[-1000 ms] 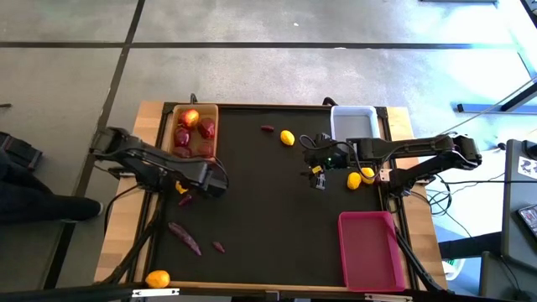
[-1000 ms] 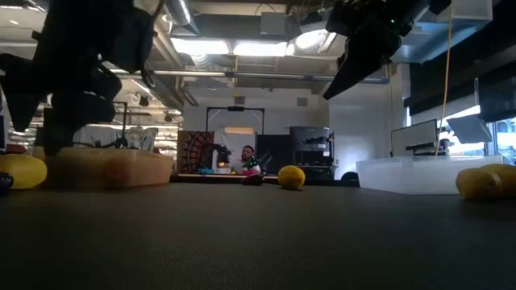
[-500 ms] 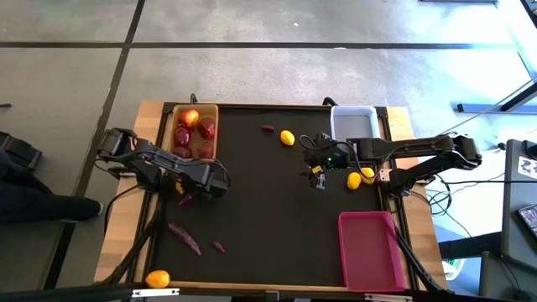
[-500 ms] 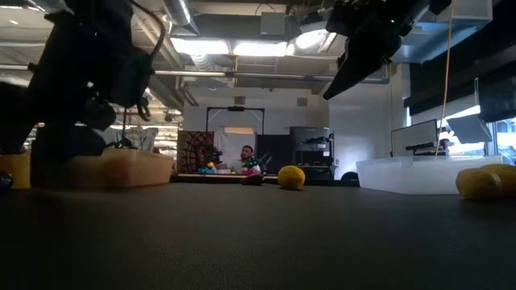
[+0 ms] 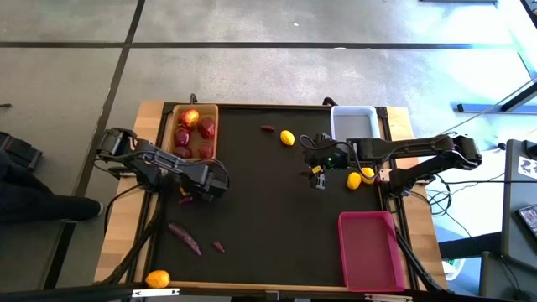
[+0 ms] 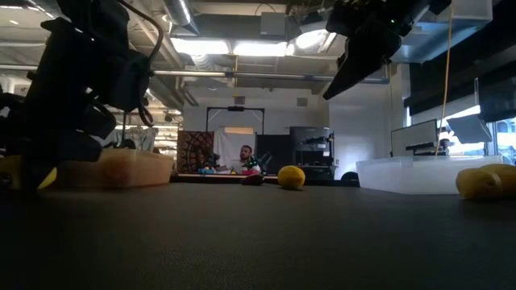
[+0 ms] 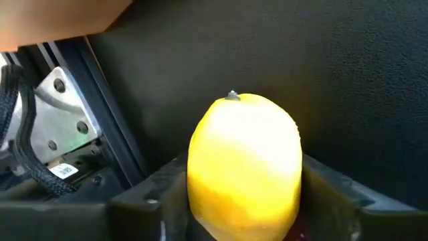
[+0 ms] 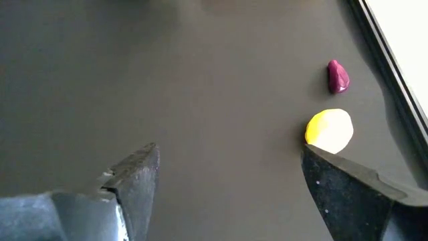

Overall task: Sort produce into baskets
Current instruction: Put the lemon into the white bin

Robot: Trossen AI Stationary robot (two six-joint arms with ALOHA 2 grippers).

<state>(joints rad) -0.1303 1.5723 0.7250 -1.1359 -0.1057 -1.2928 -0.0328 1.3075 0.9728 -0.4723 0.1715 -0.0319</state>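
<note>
Your left gripper [image 7: 244,201] has its fingers clamped on both flanks of the lemon [image 7: 245,164], stem end pointing away from the wrist, low on the mat just beside the tan plastic basket [image 5: 195,132]; the white basket [image 5: 352,122] lies far across.

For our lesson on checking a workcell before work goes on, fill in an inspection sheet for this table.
Surface: black table mat, wooden edge.
Job's things: dark red round fruits in the tan plastic basket; white plastic basket and magenta-pink plastic basket; yellow fruits and purple-red pieces loose.
Clutter: nothing seen.
Grippers: left gripper fingers flank a yellow lemon-shaped fruit; right gripper open above the mat.
Cables: along both arms.
Surroundings: concrete floor, workshop behind.
</note>
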